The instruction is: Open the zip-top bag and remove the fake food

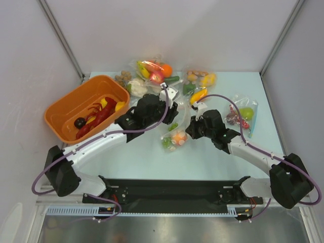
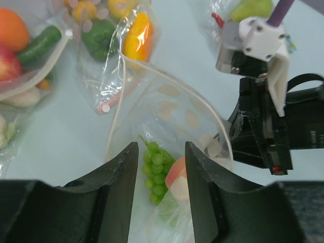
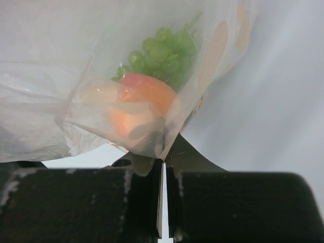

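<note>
Left gripper (image 2: 161,152): top view centre, fingers spread; right gripper (image 3: 163,159): right of centre, fingers clamped on zip-top bag (image 3: 61,61)

Pale blue-green tabletop (image 1: 152,159) enclosed by three plain white panels: far wall (image 1: 172,30), left wall (image 1: 23,66) and right wall (image 1: 304,86). A left post (image 1: 61,35) and a right post (image 1: 283,35), both grey metal, rise at the far corners. A brushed metal ledge (image 1: 167,230) runs along the near edge. Lighting even and diffuse; shadows soft.

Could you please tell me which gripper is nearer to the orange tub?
Left. The left gripper hovers over the zip-top bag, right of the orange tub; the right gripper pinches the bag's right edge, farther away.
</note>
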{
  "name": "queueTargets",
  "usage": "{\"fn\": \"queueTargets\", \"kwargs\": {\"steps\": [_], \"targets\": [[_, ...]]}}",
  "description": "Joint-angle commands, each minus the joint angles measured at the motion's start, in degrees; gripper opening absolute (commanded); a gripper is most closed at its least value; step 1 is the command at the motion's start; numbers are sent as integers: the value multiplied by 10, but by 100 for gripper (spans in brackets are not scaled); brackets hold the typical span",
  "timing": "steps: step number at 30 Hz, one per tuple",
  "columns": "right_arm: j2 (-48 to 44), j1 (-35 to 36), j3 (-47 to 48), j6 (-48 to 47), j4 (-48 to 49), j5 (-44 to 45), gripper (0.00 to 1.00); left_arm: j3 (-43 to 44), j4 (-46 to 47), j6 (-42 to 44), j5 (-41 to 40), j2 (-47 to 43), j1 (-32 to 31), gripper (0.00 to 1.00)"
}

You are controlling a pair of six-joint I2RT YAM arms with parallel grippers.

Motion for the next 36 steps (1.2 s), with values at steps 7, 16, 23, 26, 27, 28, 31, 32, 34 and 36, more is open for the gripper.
{"fn": "queueTargets", "kwargs": {"steps": [7,16,23,26,27,28,31,32,34,36], "targets": [[-13,-3,-7,-6,23,-10,0,37,-11,-6,21,103,-2,47],[-21,-14,-22,-5,40,-9,0,30,-19,-22,66,170,-2,47],[-17,-24,-29,-4,43,-15,0,30,-53,-48,116,184,-2,48],[-20,-28,-29,-3,41,-15,0,25,-65,-55,130,188,-2,50],[-21,-28,-29,-3,41,-16,0,24,-65,-56,129,192,-2,50],[-22,-29,-29,-3,39,-16,0,23,-66,-57,128,192,-2,50],[-24,-31,-30,-3,32,-15,2,24,-69,-65,139,196,-2,50],[-24,-31,-29,-4,28,-16,6,25,-68,-71,148,197,-2,50],[-34,-32,-32,-3,18,-15,19,27,-69,-74,154,198,-2,50],[-47,-32,-37,-3,12,-16,28,26,-70,-74,158,198,-2,50]]}}
